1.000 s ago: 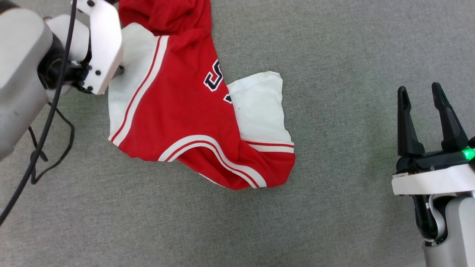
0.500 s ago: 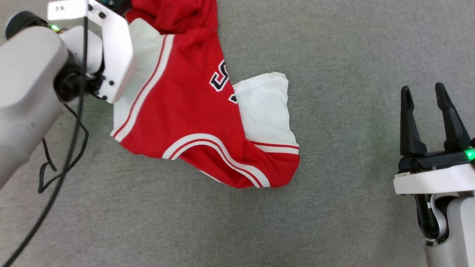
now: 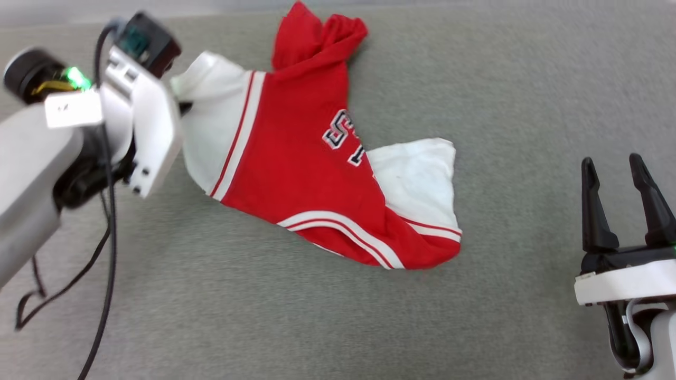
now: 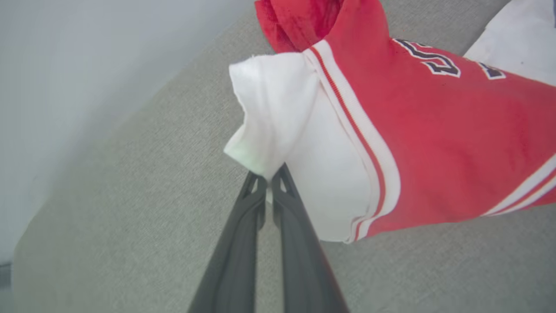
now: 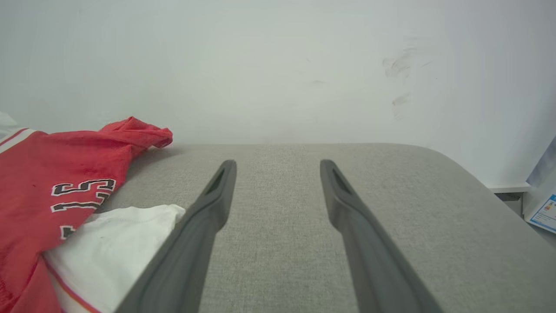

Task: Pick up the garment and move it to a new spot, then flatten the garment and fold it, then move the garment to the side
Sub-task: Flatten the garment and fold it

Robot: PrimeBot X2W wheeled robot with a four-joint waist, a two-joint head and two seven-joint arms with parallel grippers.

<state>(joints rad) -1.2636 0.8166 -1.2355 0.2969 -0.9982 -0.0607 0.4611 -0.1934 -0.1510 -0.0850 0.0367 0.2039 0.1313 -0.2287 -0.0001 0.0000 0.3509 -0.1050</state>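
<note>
The left gripper (image 4: 269, 182) is closed on the edge of one white sleeve (image 4: 278, 113) of the garment (image 3: 301, 179). A thin strip of pinched cloth shows between the fingertips. In the head view a dark fingertip shows past the wrist housing (image 3: 150, 140).

The garment lies crumpled on the grey surface (image 3: 528, 79), with the gripped sleeve stretched toward the grip. The lettering (image 3: 346, 137) runs out of sight over a fold of the red body (image 3: 417, 182), so only fragments read. At the far end a red bunch (image 3: 317, 37) is folded on itself; which part of the garment it is cannot be told.

The right gripper (image 3: 611, 159) has its fingers wide apart and holds nothing. It is well apart from the garment.

A black cable (image 3: 108, 237) hangs by the left arm and is cut off at the bottom edge of the head view.
</note>
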